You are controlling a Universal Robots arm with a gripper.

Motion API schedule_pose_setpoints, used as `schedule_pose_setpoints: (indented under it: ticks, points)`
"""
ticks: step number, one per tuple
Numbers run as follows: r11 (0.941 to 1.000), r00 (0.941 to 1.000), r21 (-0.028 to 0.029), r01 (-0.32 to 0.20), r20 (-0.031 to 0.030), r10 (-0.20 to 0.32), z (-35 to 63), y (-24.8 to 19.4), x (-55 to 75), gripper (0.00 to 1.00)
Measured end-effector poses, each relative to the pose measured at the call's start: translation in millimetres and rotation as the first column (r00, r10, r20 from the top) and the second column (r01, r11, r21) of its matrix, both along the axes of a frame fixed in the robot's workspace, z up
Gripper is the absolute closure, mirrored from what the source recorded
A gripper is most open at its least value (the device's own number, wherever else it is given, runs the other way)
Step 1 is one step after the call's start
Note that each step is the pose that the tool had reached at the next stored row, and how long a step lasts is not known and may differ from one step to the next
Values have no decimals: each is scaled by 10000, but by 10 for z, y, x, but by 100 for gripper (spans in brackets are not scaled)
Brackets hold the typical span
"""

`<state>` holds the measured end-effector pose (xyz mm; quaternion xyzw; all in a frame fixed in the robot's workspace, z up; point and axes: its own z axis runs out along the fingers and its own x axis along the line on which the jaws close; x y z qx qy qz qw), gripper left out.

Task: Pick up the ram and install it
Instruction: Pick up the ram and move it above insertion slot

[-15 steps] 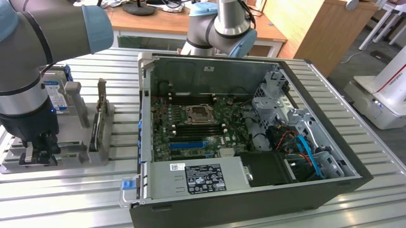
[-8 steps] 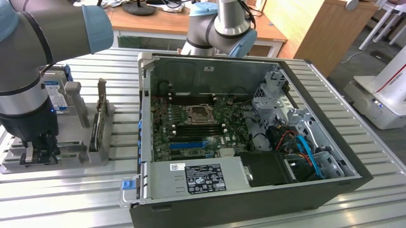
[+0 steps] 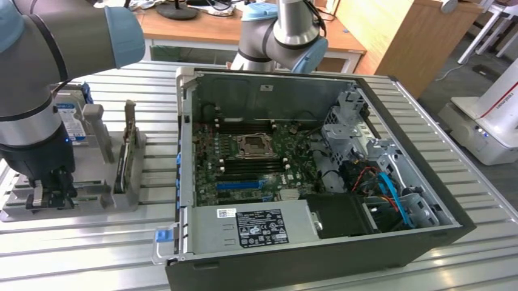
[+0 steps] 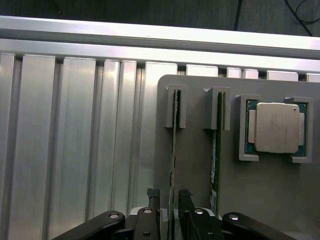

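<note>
Wrist view shows the gripper (image 4: pixel 169 194) with jaws partly open astride the ram (image 4: pixel 173 145), not clamping it.

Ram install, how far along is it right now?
Done: nothing yet. The ram stands on edge in its slot of the gray holder, beside a second stick. In hand: the gripper is down around the ram. Left: lifting it out and seating it on the motherboard.
</note>
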<state>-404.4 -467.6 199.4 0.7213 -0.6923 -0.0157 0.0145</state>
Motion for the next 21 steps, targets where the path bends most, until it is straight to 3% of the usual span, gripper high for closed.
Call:
schedule_pose_setpoints:
  ticks: [21]
  points:
    - [10000,10000,-30,-2,-3,2,26,5,0,71]
